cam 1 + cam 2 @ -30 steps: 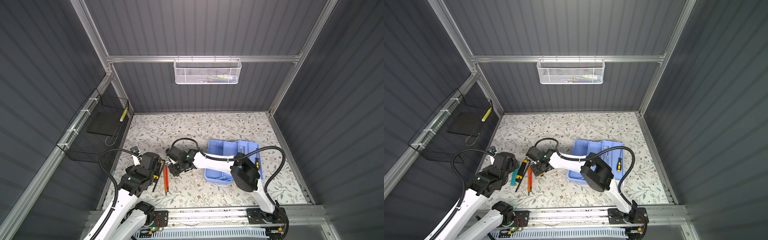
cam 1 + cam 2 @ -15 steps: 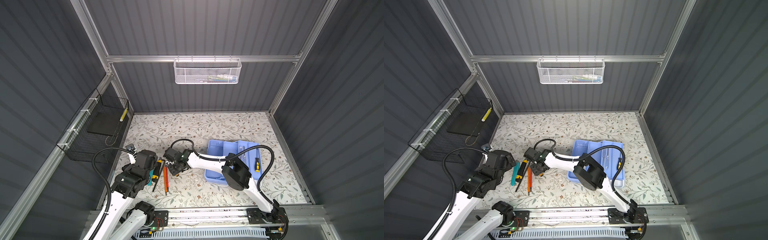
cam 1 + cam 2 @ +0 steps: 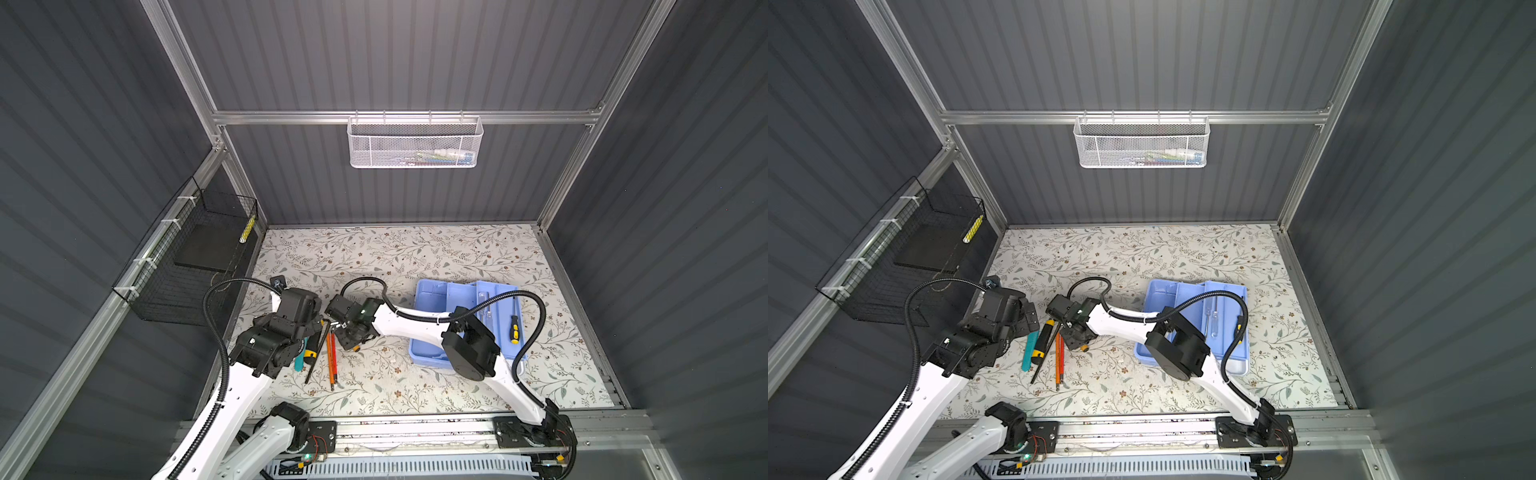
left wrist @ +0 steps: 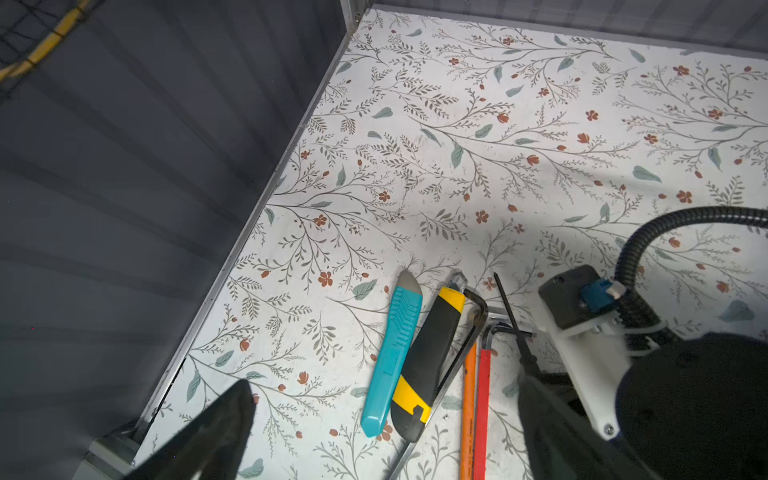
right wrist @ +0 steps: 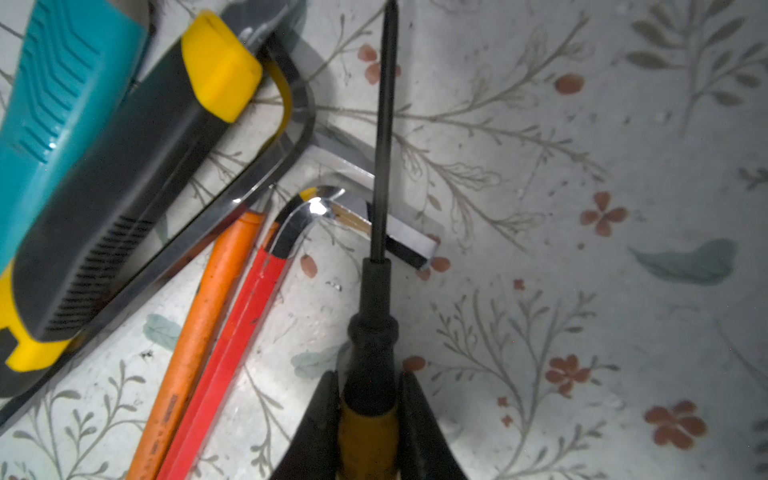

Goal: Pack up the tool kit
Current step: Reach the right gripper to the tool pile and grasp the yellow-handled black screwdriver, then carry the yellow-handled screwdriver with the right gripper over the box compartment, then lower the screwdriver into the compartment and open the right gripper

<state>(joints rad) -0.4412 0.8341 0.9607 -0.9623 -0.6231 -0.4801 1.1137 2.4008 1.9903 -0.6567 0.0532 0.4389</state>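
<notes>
floral tabletop (image 3: 415, 257), blue tray (image 3: 432, 299) at right. right gripper (image 5: 370, 415) fingers clamped on the screwdriver (image 5: 382, 124) handle, shaft across a hex key (image 5: 407, 245). left gripper (image 4: 382, 390) fingers wide apart near the cutters (image 4: 432, 345).

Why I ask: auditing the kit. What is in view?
blue tray: one or two, light blue, table right
tray screwdriver: one, black-yellow, in tray
pale slim tools: two, in tray
teal knife: one, table left
black-yellow knife: one, beside it
chrome hex key: one, beside knives
red hex key: one, alongside
orange rod: one, alongside
held screwdriver: one, black-yellow, crossing red key
mesh basket: one, white, back wall
wire basket: one, black, left wall
left gripper: open, above knives
right gripper: shut on held screwdriver
</notes>
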